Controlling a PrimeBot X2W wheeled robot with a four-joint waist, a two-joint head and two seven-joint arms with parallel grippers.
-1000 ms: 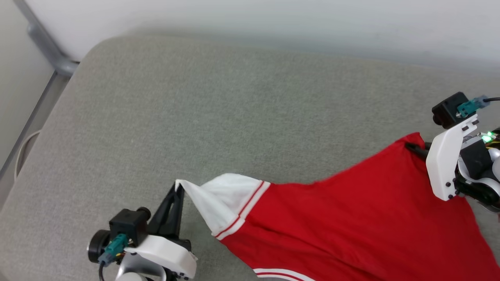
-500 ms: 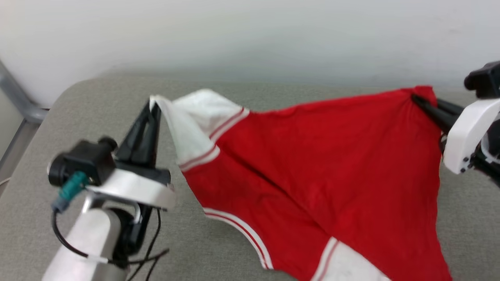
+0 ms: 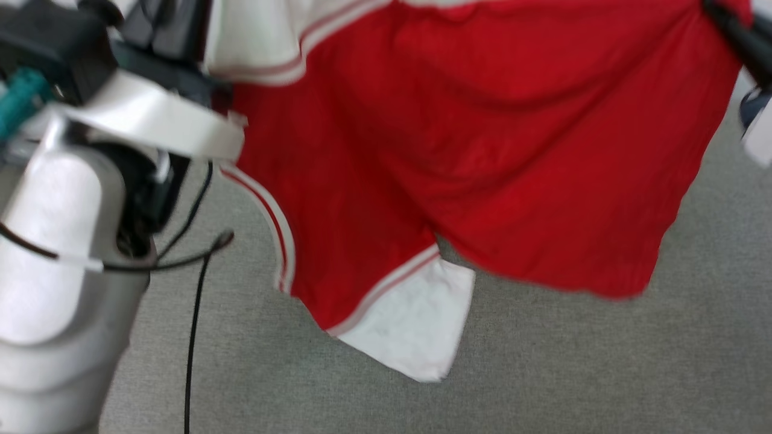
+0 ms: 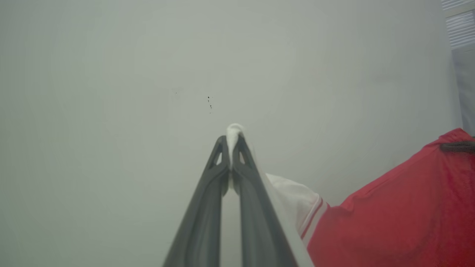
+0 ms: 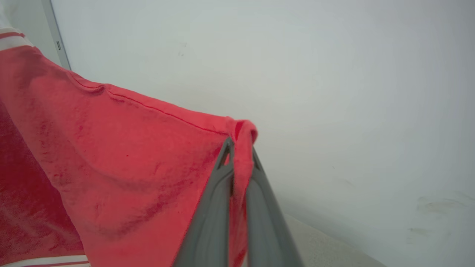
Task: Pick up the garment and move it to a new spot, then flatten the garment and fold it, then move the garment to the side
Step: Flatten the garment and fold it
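The garment point(image 3: 482, 138) is a red shirt with white, stripe-trimmed sleeves, and it hangs spread in the air between my two grippers above the grey padded surface point(image 3: 573, 374). One white sleeve point(image 3: 416, 319) dangles at its lowest point. In the left wrist view my left gripper point(image 4: 232, 142) is shut on the tip of the other white sleeve point(image 4: 297, 200). My right gripper point(image 5: 240, 150) is shut on a red corner of the garment point(image 5: 111, 159). One of its dark fingers point(image 3: 733, 33) shows at the head view's top right. No lettering is visible.
My pale left forearm point(image 3: 54, 241) stands large at the head view's left, with a black cable point(image 3: 193, 313) hanging from it. A plain light wall point(image 4: 111, 111) lies behind both grippers. The grey surface stretches below the garment.
Both grippers have lifted the garment off the grey surface, so it now hangs free instead of trailing on it. The head view has also shifted.
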